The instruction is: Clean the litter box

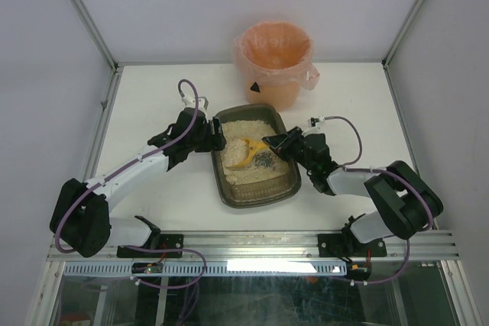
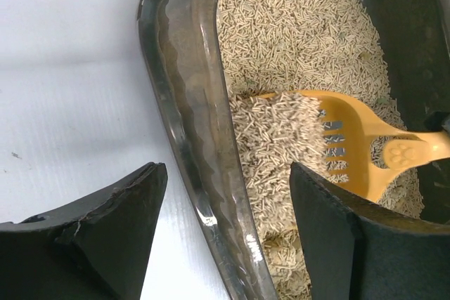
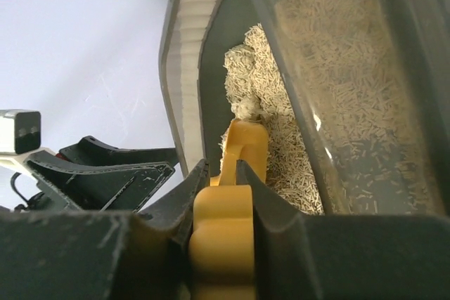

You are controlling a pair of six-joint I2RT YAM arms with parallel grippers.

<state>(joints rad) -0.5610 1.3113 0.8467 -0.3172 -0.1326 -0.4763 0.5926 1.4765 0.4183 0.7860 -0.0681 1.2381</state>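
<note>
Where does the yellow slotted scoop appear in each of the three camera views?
Top external: the yellow slotted scoop is near the centre, inside the litter box.
Left wrist: the scoop is right of centre, with its handle running off to the right.
Right wrist: the scoop is at bottom centre, handle end nearest the camera.
Shared landmark: the litter box rim.

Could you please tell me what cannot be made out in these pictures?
Top view: the dark speckled patch in the litter box is too small to identify.
Right wrist view: the scoop's head is partly hidden by its handle and the gripper.
Left wrist view: the scoop's handle end is cut off by the right edge.
</note>
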